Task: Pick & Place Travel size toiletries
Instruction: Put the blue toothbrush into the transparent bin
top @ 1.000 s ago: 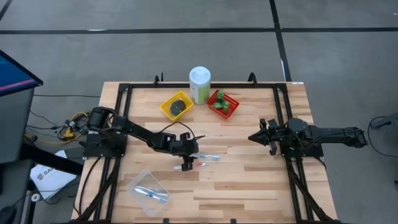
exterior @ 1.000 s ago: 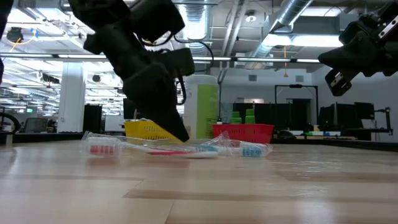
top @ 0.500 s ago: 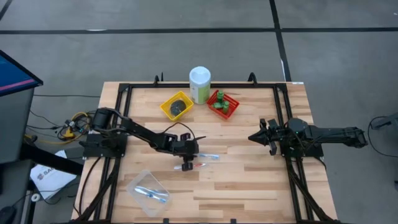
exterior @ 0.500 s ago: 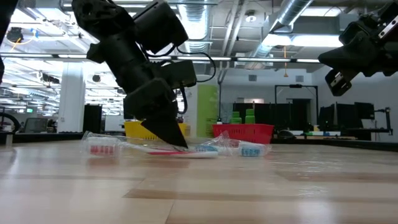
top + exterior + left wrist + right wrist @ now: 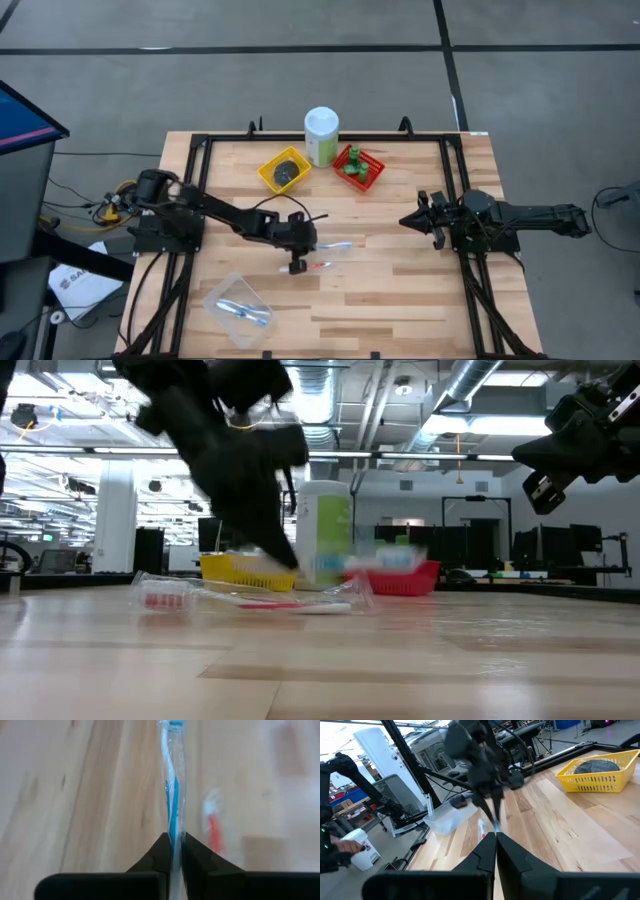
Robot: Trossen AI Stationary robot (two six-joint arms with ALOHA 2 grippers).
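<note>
Two baskets (image 5: 284,171) (image 5: 358,166) flanking canister (image 5: 321,135), toothbrushes (image 5: 320,256) in front.

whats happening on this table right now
The left gripper is shut on a wrapped blue toothbrush near the table's middle. A red toothbrush lies on the wood beside it. Two more sit in the clear tray. The right gripper waits shut on the right side.

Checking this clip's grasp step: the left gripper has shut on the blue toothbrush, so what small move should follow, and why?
Probably lift a little higher, then carry it to the clear tray. The left gripper is shut on the wrapped blue toothbrush, which already looks raised in the low view; the red toothbrush lies on the table.
</note>
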